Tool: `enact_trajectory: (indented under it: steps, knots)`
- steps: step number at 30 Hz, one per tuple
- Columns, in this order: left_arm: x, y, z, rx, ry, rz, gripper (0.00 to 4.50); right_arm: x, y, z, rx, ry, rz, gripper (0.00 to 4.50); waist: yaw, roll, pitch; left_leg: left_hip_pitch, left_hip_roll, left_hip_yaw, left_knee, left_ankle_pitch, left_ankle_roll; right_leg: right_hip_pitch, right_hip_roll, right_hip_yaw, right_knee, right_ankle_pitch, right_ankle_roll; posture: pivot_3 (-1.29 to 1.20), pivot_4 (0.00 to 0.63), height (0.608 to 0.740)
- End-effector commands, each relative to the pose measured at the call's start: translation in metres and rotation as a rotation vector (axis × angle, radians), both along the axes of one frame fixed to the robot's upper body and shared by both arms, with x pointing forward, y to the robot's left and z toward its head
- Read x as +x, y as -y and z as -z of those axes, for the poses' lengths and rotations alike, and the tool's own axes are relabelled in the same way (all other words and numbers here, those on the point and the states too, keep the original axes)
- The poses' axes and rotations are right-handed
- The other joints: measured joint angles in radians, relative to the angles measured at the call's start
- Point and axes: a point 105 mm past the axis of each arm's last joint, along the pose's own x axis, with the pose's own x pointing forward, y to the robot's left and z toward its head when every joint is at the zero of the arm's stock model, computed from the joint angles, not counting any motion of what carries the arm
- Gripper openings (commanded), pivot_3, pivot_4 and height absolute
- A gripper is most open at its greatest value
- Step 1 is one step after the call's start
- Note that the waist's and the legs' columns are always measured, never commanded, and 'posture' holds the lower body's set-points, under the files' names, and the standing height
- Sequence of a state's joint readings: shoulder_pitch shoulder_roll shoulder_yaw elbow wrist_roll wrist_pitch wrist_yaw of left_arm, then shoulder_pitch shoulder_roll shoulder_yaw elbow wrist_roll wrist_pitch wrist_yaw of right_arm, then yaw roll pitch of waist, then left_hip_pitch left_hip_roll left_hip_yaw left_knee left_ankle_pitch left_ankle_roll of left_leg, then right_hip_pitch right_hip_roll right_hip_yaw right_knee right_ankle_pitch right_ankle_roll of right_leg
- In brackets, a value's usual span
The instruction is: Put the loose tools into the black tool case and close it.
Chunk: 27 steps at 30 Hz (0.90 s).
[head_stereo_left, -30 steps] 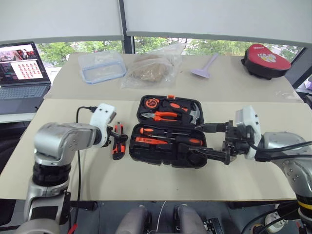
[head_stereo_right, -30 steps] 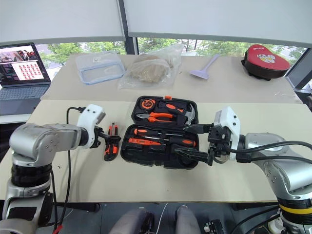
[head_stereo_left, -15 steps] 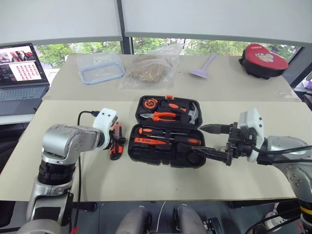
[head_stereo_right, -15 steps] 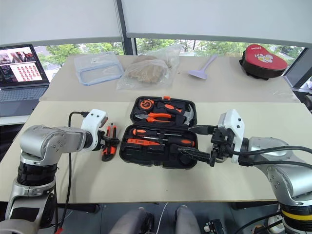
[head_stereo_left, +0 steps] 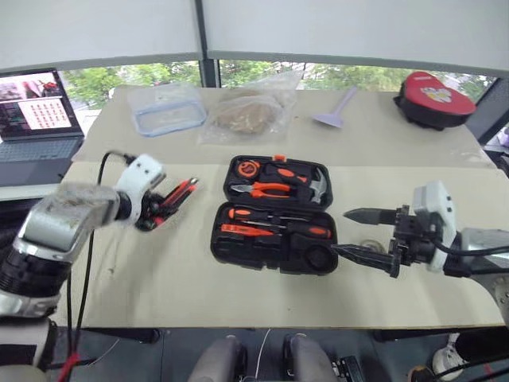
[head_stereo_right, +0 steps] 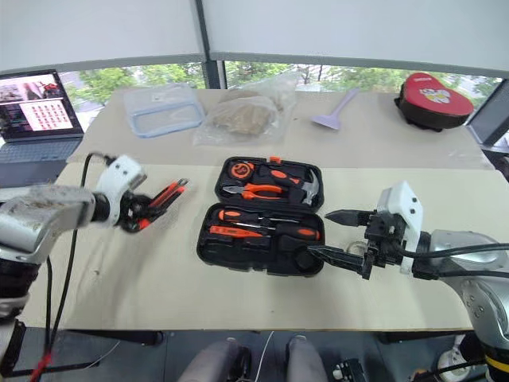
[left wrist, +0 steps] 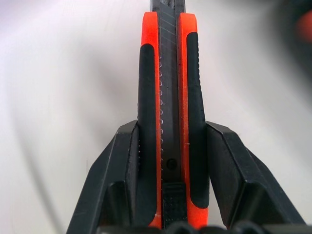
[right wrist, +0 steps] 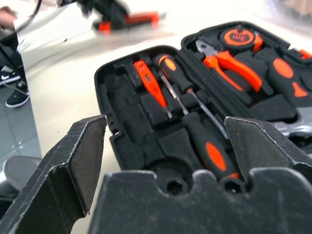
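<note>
The black tool case (head_stereo_left: pixel 270 267) lies open in the middle of the table. Its lower half holds a slim orange screwdriver (head_stereo_left: pixel 238 230) and two black-and-orange screwdrivers (head_stereo_left: pixel 306 231). My left gripper (head_stereo_left: pixel 157 210) is to the left of the case, off the table, shut on the black-and-orange utility knife (head_stereo_left: pixel 179 193). In the left wrist view both fingers (left wrist: pixel 122 175) press the knife's sides (left wrist: pixel 168 97). My right gripper (head_stereo_left: pixel 342 231) hovers open at the case's right front corner with nothing between its fingers (right wrist: pixel 73 161).
Orange-handled pliers (head_stereo_left: pixel 266 189), a hammer (head_stereo_left: pixel 318 185) and a tape measure (head_stereo_left: pixel 248 168) sit in the case lid. On a separate desk at the left is a laptop; on the far table are a clear container (head_stereo_left: pixel 163 111), a plastic bag (head_stereo_left: pixel 246 115), a purple scraper (head_stereo_left: pixel 334 109) and a red-and-black pouch (head_stereo_left: pixel 433 97).
My left gripper closed on the utility knife and lifted it off the table, up and to the left, rolling as it rose. The right gripper drew back slightly to the right.
</note>
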<state>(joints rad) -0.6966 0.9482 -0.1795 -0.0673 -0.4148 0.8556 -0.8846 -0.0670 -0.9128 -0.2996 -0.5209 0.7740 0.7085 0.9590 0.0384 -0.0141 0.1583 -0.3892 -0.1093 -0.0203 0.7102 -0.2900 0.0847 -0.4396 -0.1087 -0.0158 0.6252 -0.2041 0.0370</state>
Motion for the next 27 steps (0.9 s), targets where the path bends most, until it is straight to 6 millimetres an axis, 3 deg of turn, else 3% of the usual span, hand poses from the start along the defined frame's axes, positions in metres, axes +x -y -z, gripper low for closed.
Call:
enact_trajectory:
  steps: [1,3,7,10,15,18,27]
  knots:
    - [-0.01,0.034,-0.03,-0.018,0.074,0.331,1.55,-0.004,0.004,-0.011,-0.019,0.057,0.007,4.5,0.002,0.0,0.0,0.0,-0.001,0.0,0.0,0.0,0.0,0.0,-0.001,0.0,0.0,0.0,0.001,0.0,0.15,0.722]
    - [-0.018,0.054,-0.034,-0.007,0.06,0.502,1.55,-0.006,0.006,-0.011,-0.022,0.054,0.018,4.5,0.004,0.0,0.0,0.0,-0.001,0.001,0.001,0.0,0.001,0.001,-0.001,0.001,0.001,0.001,0.001,0.0,0.15,0.722]
    - [-0.039,0.082,-0.002,0.175,-0.095,0.797,1.55,-0.01,0.009,-0.008,-0.026,0.047,0.059,4.5,-0.001,0.0,0.0,-0.002,-0.001,0.001,0.001,0.003,0.006,0.001,-0.001,0.001,0.003,0.001,0.001,0.0,0.15,0.722]
    - [-0.044,0.1,0.012,0.229,-0.132,0.89,1.55,-0.013,0.01,-0.007,-0.027,0.045,0.075,4.5,-0.005,0.0,0.0,-0.003,0.0,0.001,0.001,0.005,0.01,0.0,-0.001,0.003,0.004,0.0,0.001,0.0,0.15,0.722]
    - [-0.037,0.115,0.037,0.289,-0.204,0.832,1.55,-0.016,0.01,-0.007,-0.033,0.049,0.093,4.5,-0.005,0.0,0.0,-0.006,0.0,0.001,0.002,0.005,0.011,-0.001,-0.001,0.003,0.004,0.0,0.001,0.0,0.15,0.722]
    - [-0.035,0.126,0.04,0.252,-0.246,0.788,1.55,-0.016,0.011,-0.008,-0.036,0.053,0.103,4.5,0.0,0.0,0.0,-0.006,0.0,0.001,0.003,0.004,0.013,-0.001,-0.001,0.003,0.004,0.0,0.001,0.0,0.15,0.722]
    - [-0.041,0.117,0.057,0.362,-0.279,0.84,1.55,-0.013,0.011,-0.008,-0.032,0.06,0.119,4.5,-0.004,0.0,0.0,-0.006,0.001,0.001,0.003,0.004,0.014,-0.002,0.0,0.003,0.004,0.0,0.001,0.0,0.15,0.722]
